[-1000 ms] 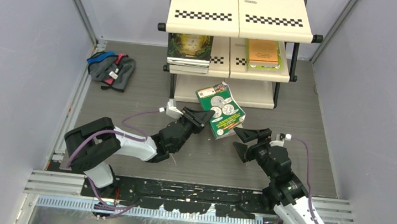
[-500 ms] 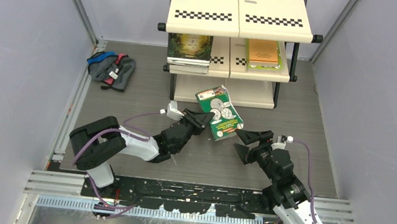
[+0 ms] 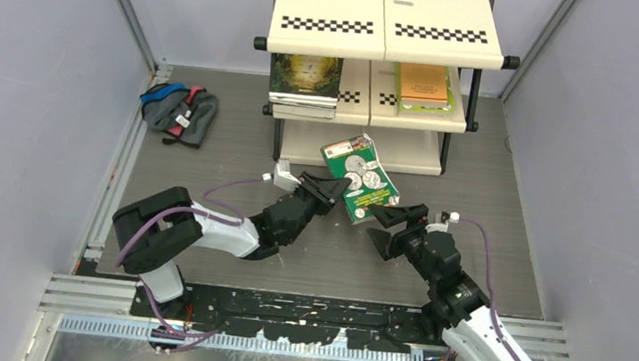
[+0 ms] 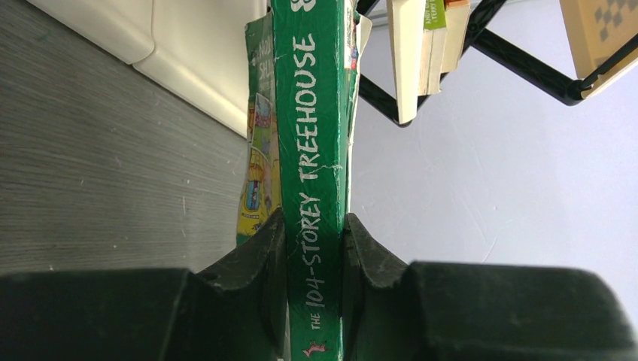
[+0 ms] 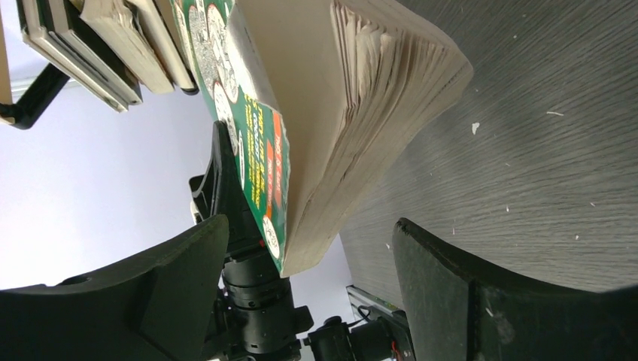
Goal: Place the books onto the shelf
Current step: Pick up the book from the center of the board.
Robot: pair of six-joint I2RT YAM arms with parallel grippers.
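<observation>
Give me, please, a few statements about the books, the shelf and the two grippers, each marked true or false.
1. The left gripper is clamped on the spine of the green book. True.
2. The right gripper is shut on the green book. False: its jaws stand wide open, with the book's page edge between them and untouched.
3. The orange book lies on the top board of the shelf. False: it lies on the middle board, on the right side.
4. The cloth bundle lies apart from the shelf, off to its left. True.
</observation>
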